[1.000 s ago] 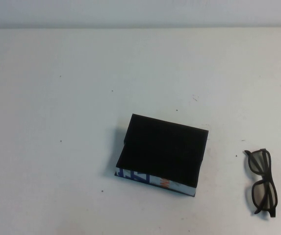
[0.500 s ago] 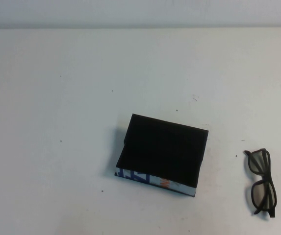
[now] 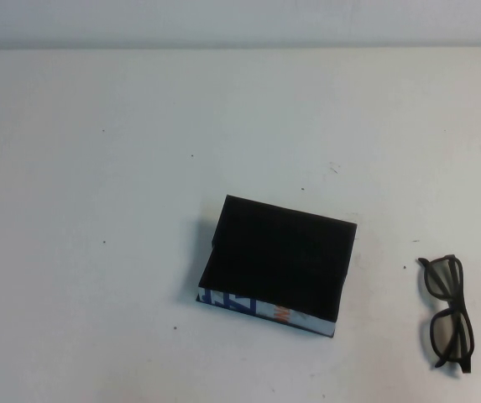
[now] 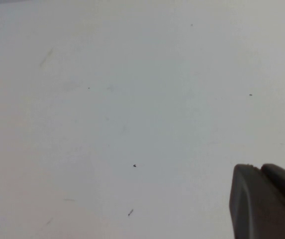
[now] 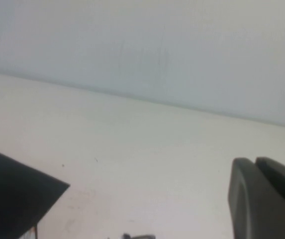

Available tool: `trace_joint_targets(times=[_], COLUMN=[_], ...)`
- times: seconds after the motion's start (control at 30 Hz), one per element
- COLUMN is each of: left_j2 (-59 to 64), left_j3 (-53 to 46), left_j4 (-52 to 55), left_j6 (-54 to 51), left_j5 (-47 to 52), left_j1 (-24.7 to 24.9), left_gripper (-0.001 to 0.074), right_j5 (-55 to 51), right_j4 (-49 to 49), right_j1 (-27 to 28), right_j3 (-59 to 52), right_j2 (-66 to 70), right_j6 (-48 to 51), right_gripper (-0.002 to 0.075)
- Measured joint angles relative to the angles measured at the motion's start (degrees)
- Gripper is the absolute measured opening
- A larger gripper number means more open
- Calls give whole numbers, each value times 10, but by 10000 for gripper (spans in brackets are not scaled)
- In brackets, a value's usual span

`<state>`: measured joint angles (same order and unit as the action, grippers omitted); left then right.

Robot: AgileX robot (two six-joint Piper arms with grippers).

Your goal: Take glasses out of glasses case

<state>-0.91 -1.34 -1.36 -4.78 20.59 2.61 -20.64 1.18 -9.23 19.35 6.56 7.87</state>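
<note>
Already done, seemingly | glasses (image 3: 447,312) lying on table (image 3: 97,168) right of case (image 3: 278,264), apart | case sitting open, nothing visible inside | left gripper (image 4: 266,201), right gripper (image 5: 264,199) showing only at wrist views' edges, finger state untellable

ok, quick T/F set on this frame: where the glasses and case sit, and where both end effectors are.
1. The glasses lie on the table, outside the glasses case. True.
2. The glasses touch the case. False: bare table separates them; they lie to the case's right.
3. The case's white printed strip faces the robot. True.
4. The right end effector grips the glasses. False: it holds nothing; only a corner of it shows in the right wrist view, and it is absent from the high view.
5. The left end effector is over the case. False: its wrist view shows only bare table.
</note>
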Motion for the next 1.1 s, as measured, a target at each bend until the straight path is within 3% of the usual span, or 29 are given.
trace_joint_targets(times=[0.33,1.1], left_j2=[0,0], left_j3=[0,0], left_j4=[1,2], left_j6=[0,0], left_j5=[0,0], left_j1=[0,0], left_gripper=[-5,-5], right_j5=[22,22], right_j4=[-29,-56], right_j1=[0,0], right_j3=[-198,-209], right_j2=[-70,-71], right_j6=[1,1], right_gripper=[-18,-18])
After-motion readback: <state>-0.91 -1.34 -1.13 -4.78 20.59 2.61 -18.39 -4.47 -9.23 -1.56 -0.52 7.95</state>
